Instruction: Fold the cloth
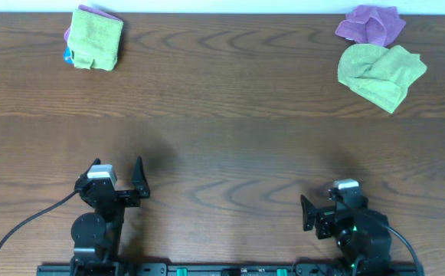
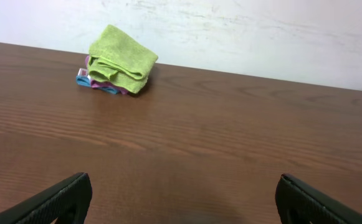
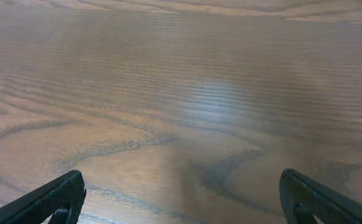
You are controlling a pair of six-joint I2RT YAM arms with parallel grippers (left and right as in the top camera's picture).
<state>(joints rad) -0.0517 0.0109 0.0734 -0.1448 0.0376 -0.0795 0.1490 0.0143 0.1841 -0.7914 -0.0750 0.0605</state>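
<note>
Where the cloth (image 1: 381, 73) lies: far right, crumpled — touching purple cloth (image 1: 371, 24)
Left gripper (image 2: 182, 180): released
Right gripper (image 3: 181, 180): released

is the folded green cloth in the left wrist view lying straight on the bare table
No, the folded green cloth sits atop a purple cloth and a blue item, not on the wood.

Bright, even light; frames sharp.
Soft glare at the centre of the table (image 3: 218, 93), right wrist view; faint shadows overhead.
</note>
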